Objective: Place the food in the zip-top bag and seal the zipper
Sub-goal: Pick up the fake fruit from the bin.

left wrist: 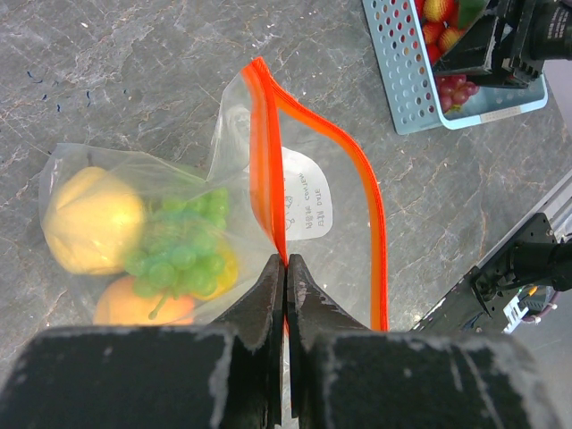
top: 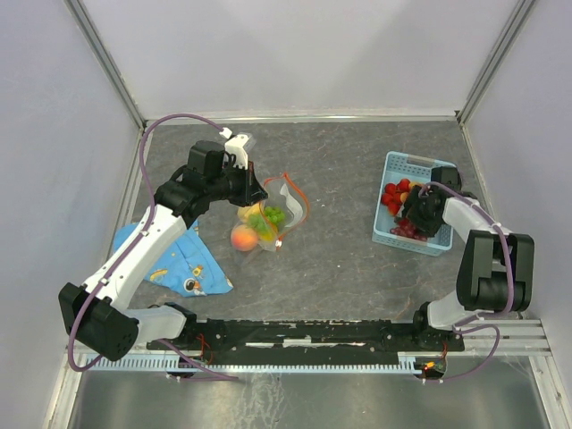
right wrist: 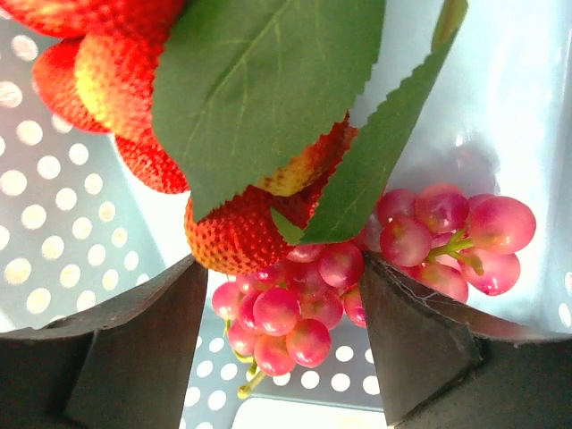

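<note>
The clear zip-top bag [top: 279, 213] hangs over the table with its mouth gaping. My left gripper [left wrist: 286, 261] is shut on the near side of the orange-red zipper [left wrist: 264, 152] and holds it up. Through the plastic I see a yellow lemon [left wrist: 89, 219] and green grapes [left wrist: 179, 246]. A peach [left wrist: 134, 308] lies against them, also inside. My right gripper [right wrist: 284, 277] is down in the light-blue basket [top: 393, 165], open, its fingers on either side of a pinkish-red grape bunch [right wrist: 290, 308]. Red lychees [right wrist: 237, 237] with green leaves lie just beyond.
A blue patterned cloth [top: 192, 264] lies crumpled at the near left beside the left arm. The basket [left wrist: 398, 80] stands at the right, holding more food. Grey walls and a metal frame close the table in on three sides.
</note>
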Robot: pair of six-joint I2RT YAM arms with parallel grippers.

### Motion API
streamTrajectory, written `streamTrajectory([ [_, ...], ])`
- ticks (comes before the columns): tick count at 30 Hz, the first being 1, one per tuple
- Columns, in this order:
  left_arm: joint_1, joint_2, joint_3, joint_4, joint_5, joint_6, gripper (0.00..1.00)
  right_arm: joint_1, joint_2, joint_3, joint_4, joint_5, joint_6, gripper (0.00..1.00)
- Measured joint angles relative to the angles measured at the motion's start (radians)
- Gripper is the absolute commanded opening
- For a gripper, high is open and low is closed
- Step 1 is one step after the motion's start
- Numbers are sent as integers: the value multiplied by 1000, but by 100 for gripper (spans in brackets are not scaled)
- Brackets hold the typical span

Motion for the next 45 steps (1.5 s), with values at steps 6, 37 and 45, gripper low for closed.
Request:
streamTrajectory([
  [6, 0, 0, 0, 0, 0, 0, 3, 8, 1, 32, -10, -54, -15, 77],
  [37, 0, 0, -1, 3, 1, 0, 3, 56, 35, -13, -28, 79, 37, 61],
  [45, 0, 0, -1, 3, 1, 0, 3, 56, 16, -34, 18, 79, 49, 40],
])
